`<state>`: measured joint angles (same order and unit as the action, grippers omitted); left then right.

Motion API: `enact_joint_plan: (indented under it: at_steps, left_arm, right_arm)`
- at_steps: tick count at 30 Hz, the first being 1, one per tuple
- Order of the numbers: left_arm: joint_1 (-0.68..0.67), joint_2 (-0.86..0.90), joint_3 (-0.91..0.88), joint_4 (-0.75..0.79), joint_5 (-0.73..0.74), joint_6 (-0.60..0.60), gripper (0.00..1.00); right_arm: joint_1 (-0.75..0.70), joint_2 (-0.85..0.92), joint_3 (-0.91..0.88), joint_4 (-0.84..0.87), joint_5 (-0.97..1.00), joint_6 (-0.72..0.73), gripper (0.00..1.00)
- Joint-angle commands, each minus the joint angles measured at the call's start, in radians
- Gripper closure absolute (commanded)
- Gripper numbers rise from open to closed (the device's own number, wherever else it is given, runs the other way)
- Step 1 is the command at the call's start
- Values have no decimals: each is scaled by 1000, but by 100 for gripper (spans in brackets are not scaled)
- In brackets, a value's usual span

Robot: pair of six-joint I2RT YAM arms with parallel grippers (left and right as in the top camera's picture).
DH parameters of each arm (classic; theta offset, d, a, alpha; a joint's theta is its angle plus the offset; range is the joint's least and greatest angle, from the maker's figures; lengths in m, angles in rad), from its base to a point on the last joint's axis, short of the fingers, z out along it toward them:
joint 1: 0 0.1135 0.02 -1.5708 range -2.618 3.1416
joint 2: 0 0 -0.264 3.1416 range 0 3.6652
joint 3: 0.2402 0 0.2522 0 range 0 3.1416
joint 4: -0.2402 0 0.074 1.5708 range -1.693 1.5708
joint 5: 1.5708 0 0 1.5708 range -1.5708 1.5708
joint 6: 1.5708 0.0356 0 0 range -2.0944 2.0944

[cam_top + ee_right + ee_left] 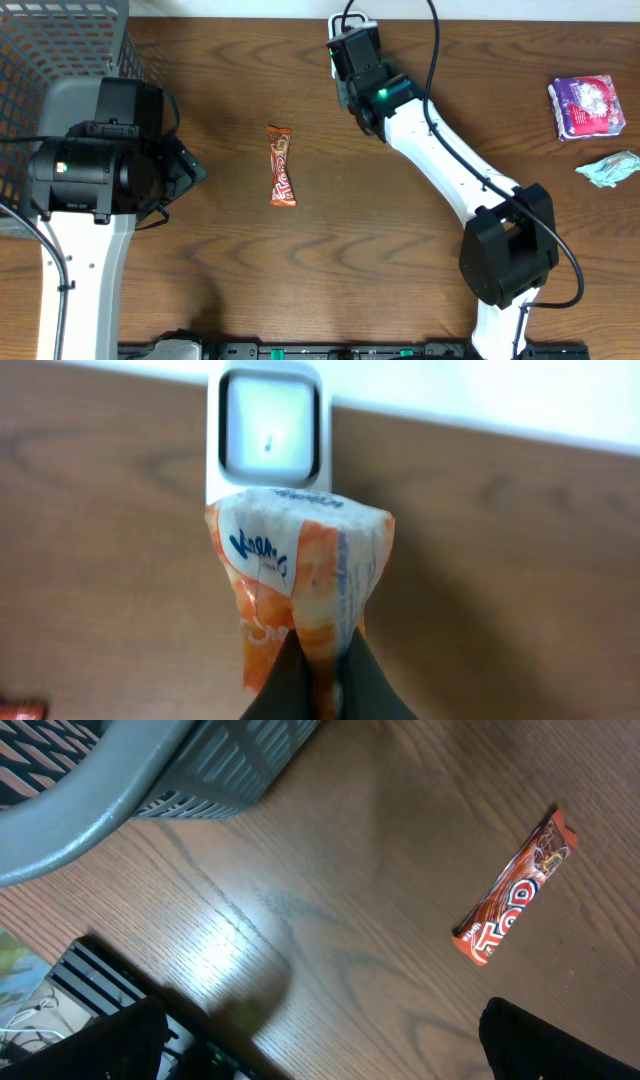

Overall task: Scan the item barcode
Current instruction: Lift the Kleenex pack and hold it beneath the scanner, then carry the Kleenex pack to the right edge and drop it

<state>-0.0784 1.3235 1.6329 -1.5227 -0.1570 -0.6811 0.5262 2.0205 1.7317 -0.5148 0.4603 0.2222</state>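
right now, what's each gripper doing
left gripper: open, holding nothing
right gripper: closed on the orange and white tissue packet

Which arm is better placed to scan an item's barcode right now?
Right. The right claw is shut on the orange packet, right by the scanner. The left claw is open and empty, near the basket.
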Motion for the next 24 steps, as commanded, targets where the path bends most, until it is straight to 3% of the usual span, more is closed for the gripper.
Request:
enact_joint_plan:
  at_steps: [1,8,19,24]
  left_arm:
    - [5,-11,0,-6,-12,-9,1]
    - [5,-11,0,-6,-12,-9,1]
    - [5,-11,0,-6,-12,-9,1]
    - [5,-11,0,-6,-12,-9,1]
  right_arm:
    - [-11,5,18,90,88,-104,99]
    - [-42,85,131,199,86,-179,99]
    - [-55,446,657,-82,54,-274,99]
    - [-55,501,718,-129,54,-280,99]
